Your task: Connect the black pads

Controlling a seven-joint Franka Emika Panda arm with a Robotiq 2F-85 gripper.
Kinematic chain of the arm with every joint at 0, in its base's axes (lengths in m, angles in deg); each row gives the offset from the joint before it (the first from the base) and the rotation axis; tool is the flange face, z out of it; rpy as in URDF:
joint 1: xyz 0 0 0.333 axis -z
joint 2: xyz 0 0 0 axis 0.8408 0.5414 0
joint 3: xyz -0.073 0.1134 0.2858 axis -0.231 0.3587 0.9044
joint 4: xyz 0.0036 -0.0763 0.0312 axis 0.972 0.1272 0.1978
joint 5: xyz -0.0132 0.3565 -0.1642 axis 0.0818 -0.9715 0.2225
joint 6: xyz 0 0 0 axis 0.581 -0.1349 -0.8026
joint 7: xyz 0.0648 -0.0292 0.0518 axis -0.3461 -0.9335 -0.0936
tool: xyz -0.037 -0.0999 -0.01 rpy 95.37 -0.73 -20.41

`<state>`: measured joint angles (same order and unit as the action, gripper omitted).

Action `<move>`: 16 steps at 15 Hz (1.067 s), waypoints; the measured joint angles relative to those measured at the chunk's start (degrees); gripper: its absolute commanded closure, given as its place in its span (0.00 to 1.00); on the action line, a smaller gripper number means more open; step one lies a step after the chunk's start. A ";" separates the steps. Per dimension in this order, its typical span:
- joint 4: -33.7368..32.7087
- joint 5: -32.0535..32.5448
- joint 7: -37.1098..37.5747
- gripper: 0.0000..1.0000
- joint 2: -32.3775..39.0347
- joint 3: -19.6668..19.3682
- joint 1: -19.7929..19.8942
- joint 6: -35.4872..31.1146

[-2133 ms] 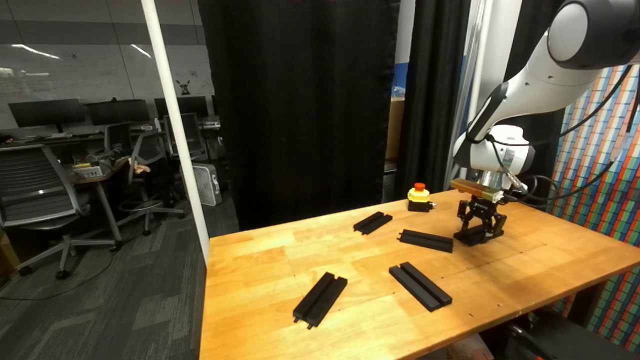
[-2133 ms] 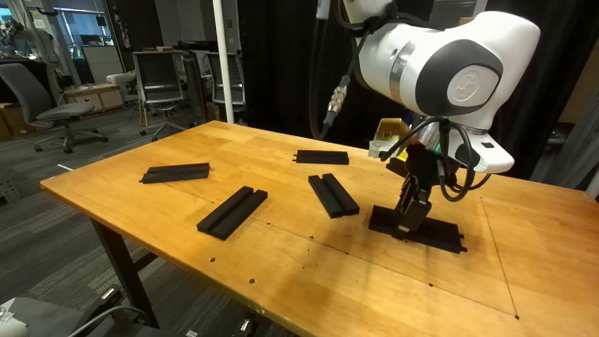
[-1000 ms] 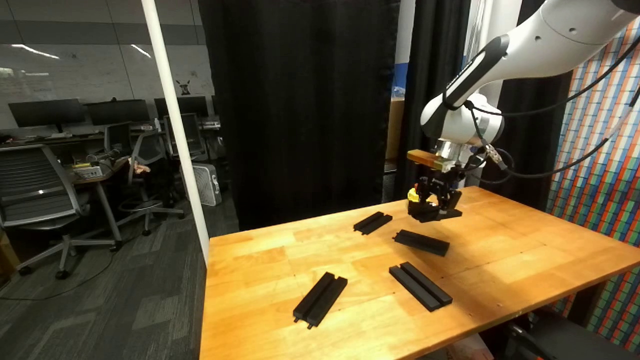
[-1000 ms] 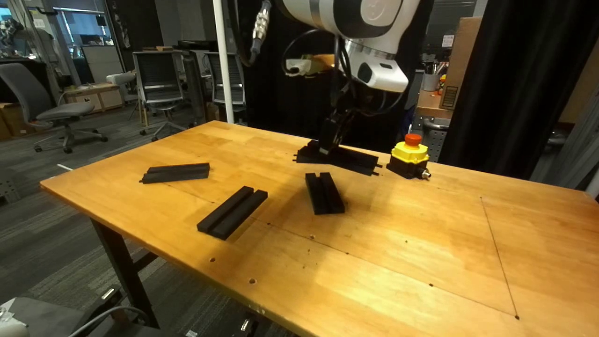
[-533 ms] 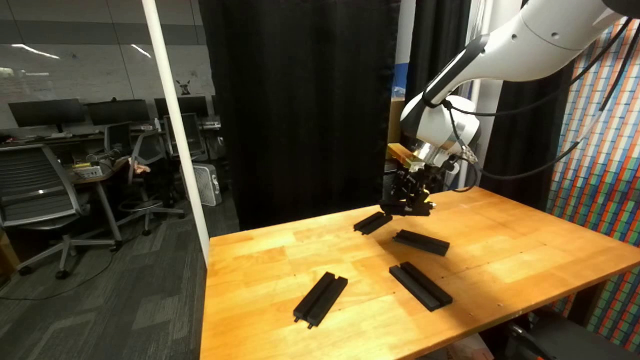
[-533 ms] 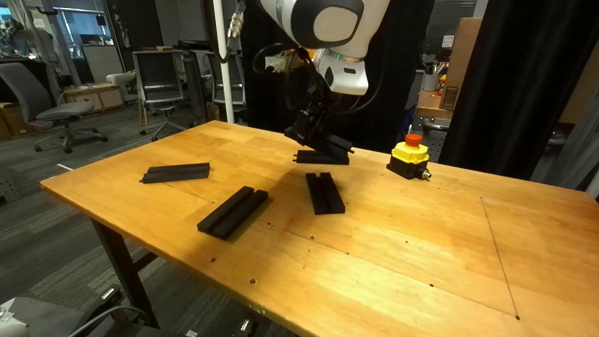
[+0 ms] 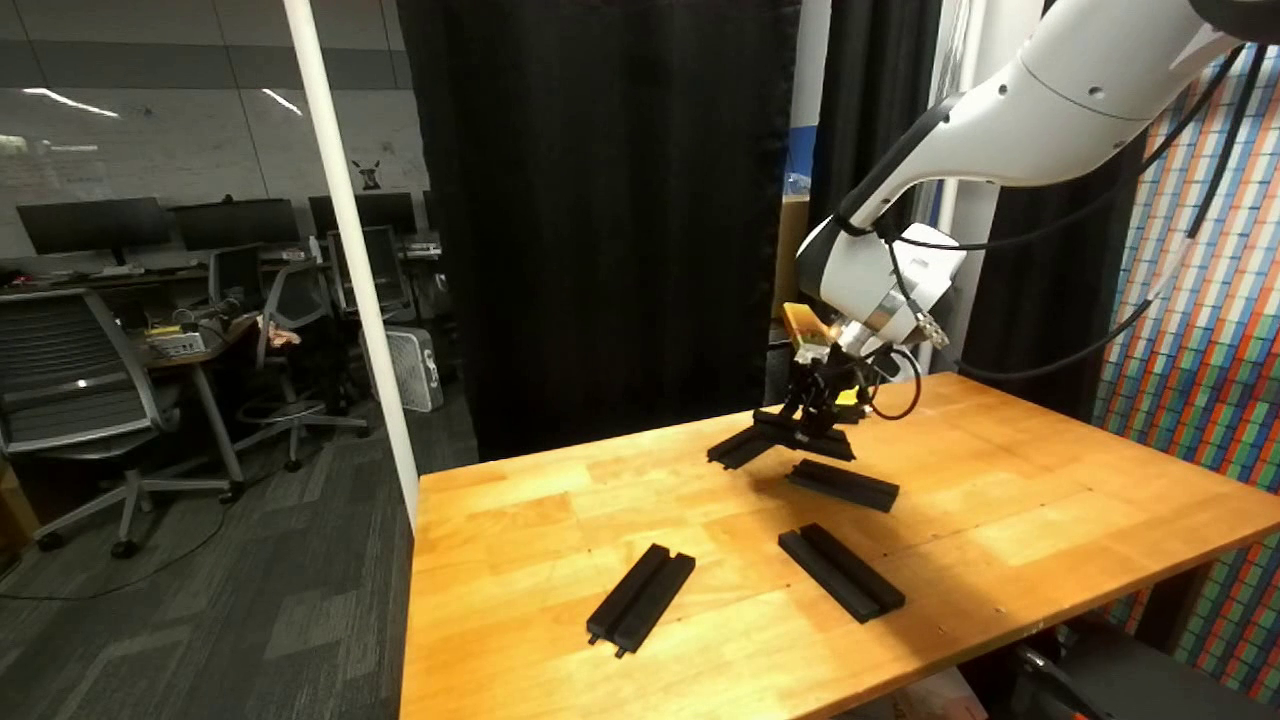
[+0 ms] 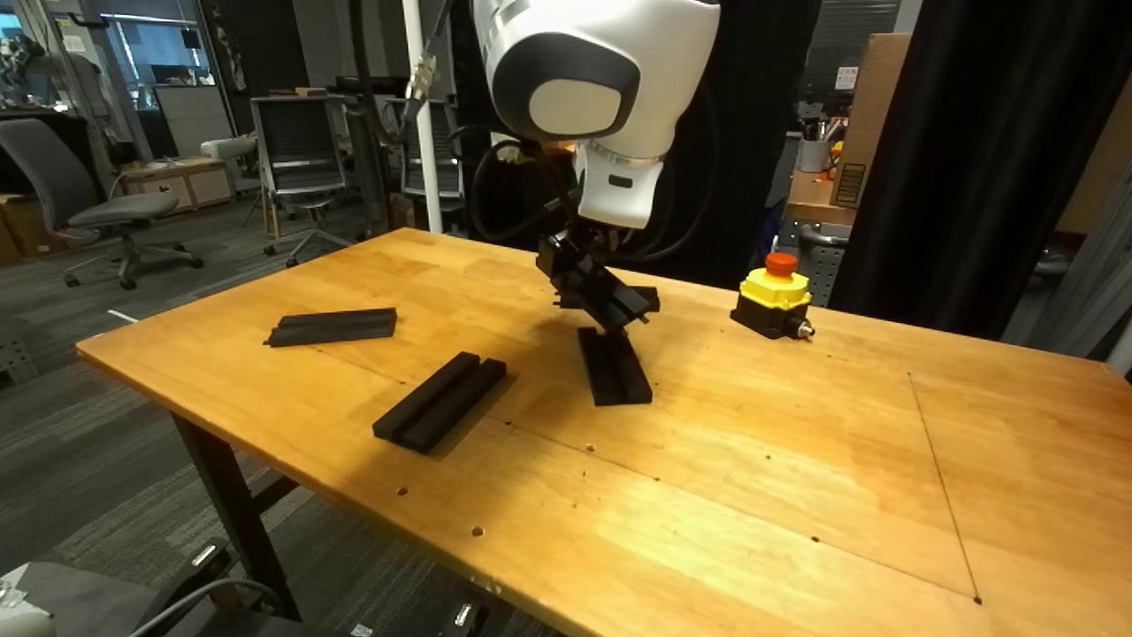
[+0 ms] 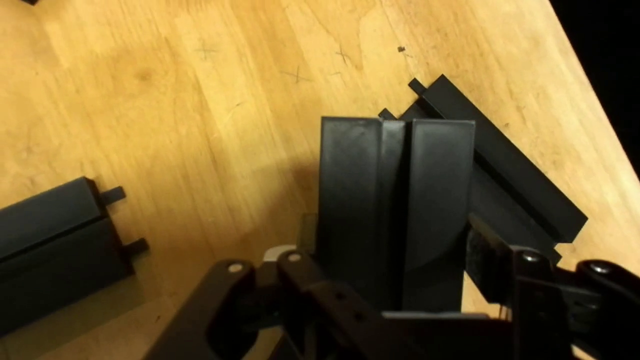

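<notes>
Step in hand (judged): positioning a pad for joining; no two pads appear connected. The fingers (image 9: 490, 265) are clamped on the side edges of one black pad (image 9: 430, 200), which fills the centre of the wrist view. In an exterior view it is tilted near the centre of the frame, in line with the far end of the central pad (image 8: 619, 376); whether the two touch cannot be determined.

The remaining pads lie on the counter (image 7: 520, 560): rear pad (image 7: 735, 448), just right of centre and partly behind the gripped piece; mid pad (image 7: 842, 573), lower right of centre; front pad (image 7: 640, 603), lower centre; left pad, left of centre. These four lie apart.

Next move (judged):
1. Select the mating piece; the rear pad and central pad are nearest.
2. Rotate the black pad until it is level and its end squarely faces the mating end.
3. Lower it to the counter, then slide it lengthwise until the pins (image 9: 112, 195), of the kind projecting at left of the wrist view, seat fully.

Do not release before seating. Caution: pushing while tilted may shift the loose mating pad.
</notes>
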<state>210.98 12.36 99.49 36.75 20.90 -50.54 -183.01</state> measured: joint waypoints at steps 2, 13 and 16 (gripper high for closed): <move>0.43 -0.28 2.72 0.55 -0.04 0.02 -0.79 0.06; 4.76 -0.91 17.38 0.55 -0.35 -0.05 -2.09 -0.97; 5.43 -1.07 18.94 0.55 -0.37 -0.28 -2.06 -2.04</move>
<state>216.41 11.30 118.43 36.39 20.62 -52.60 -185.05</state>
